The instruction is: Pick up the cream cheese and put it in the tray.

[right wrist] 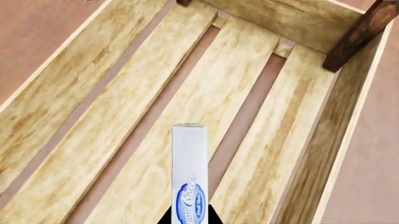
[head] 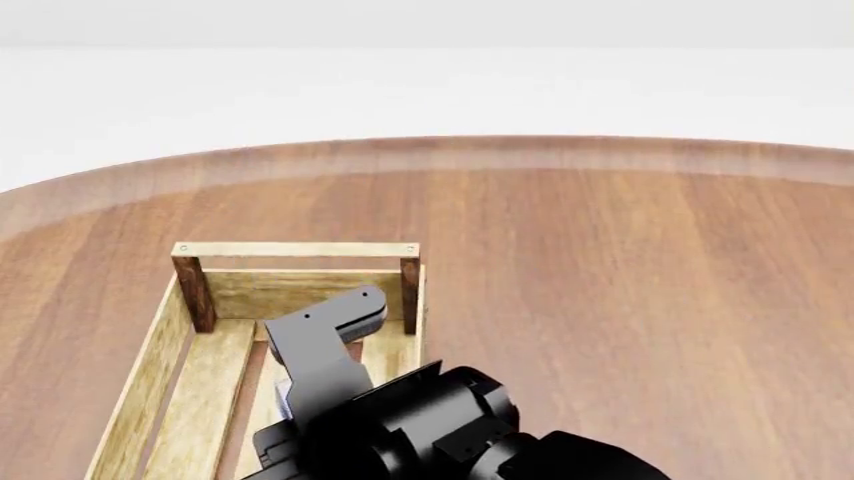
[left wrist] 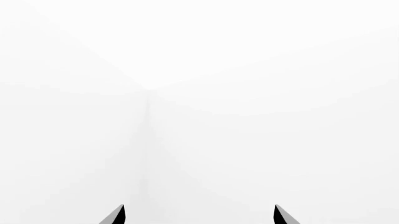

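The cream cheese, a thin white box with a blue oval label, stands on edge between the two dark fingertips of my right gripper, which is shut on it. It hangs above the slatted floor of the light-wood tray, near the end with the dark brown corner post. In the head view my right arm reaches down inside the tray and hides most of the box. My left gripper is open, its fingertips wide apart with only blank white behind them.
The tray lies on a round brown wooden table, with its far end wall just beyond my right arm. The table's curved far edge meets a white floor. My left arm does not show in the head view.
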